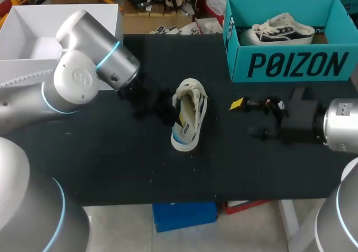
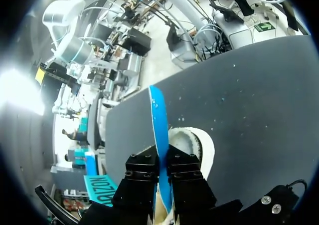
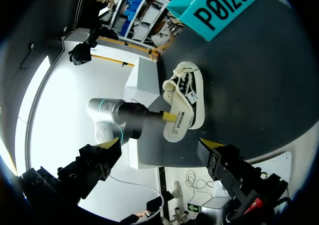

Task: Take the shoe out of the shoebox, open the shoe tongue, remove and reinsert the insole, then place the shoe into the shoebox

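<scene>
between the left gripper's [image 2: 163, 161] clamped fingers stood the blue-backed insole [image 2: 158, 125], half lifted from the sneaker [image 2: 199, 141] just under them, while the right gripper [image 3: 160, 145] hung open well apart, so unboxing looked done, with reinserting and return to the teal shoebox [image 1: 291, 66] left.

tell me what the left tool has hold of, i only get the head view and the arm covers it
observer: left wrist view shows the left tool shut on a thin blue insole, seen edge on
operator: is it out of the shoe
observer: far end stands past the shoe rim, near end hidden behind the tool
operator: which way do the laces face
observer: right wrist view shows black laces on the side facing the teal shoebox
</scene>
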Robot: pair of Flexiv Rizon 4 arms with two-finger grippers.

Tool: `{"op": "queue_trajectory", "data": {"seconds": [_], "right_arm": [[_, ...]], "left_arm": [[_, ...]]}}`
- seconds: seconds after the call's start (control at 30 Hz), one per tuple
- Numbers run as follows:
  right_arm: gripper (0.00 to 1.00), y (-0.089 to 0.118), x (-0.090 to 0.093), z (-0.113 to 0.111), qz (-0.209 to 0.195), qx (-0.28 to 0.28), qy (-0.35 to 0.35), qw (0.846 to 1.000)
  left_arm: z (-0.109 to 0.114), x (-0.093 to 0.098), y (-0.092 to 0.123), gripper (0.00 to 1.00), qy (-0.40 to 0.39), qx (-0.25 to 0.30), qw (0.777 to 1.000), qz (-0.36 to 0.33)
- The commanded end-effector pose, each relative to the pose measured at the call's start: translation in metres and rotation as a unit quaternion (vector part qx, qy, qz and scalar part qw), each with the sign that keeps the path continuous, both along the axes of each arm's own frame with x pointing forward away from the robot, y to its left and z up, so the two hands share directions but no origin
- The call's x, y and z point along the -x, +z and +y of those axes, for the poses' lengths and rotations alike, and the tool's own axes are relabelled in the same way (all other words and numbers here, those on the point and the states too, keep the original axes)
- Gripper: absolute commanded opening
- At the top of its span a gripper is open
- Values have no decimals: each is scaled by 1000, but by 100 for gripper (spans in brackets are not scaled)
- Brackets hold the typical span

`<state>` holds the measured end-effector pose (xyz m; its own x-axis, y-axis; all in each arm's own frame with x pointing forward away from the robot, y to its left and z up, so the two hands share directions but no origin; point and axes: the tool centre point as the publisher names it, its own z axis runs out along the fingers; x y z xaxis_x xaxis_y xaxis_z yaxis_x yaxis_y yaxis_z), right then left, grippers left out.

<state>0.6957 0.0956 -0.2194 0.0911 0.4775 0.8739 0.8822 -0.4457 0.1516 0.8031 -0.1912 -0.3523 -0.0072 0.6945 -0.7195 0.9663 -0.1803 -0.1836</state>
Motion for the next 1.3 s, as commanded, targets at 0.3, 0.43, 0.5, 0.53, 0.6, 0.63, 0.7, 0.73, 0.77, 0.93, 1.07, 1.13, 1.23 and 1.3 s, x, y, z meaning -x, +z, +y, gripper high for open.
{"op": "queue_trajectory", "data": {"seconds": [0.3,0.43,0.5,0.53,0.6,0.63,0.7,0.73,0.77,0.93,1.07,1.13,1.23,1.3], "right_arm": [[100,1,1,0,1,0,0,1000],[100,1,1,0,1,0,0,1000],[100,1,1,0,1,0,0,1000],[100,1,1,0,1,0,0,1000],[100,1,1,0,1,0,0,1000],[100,1,1,0,1,0,0,1000],[100,1,1,0,1,0,0,1000],[100,1,1,0,1,0,0,1000],[100,1,1,0,1,0,0,1000],[100,1,1,0,1,0,0,1000],[100,1,1,0,1,0,0,1000],[100,1,1,0,1,0,0,1000],[100,1,1,0,1,0,0,1000],[100,1,1,0,1,0,0,1000]], "left_arm": [[-7,-11,-3,0,13,2,1000,-11],[-7,-12,-4,0,20,3,1000,-11],[-6,-15,-7,0,27,1,1000,-16],[-5,-16,-8,0,30,1,999,-14],[-4,-19,-10,0,38,2,999,-17],[-3,-20,-11,0,41,1,999,-17],[-3,-22,-12,0,44,2,999,-18],[-3,-22,-13,0,45,2,999,-18],[-3,-23,-13,0,47,1,999,-19],[-6,-28,-17,0,54,-3,998,-24],[-7,-34,-19,0,59,-8,998,-28],[-8,-36,-20,0,63,-11,998,-29],[-10,-40,-21,0,69,-15,997,-29],[-11,-44,-22,0,74,-17,997,-29]]}}
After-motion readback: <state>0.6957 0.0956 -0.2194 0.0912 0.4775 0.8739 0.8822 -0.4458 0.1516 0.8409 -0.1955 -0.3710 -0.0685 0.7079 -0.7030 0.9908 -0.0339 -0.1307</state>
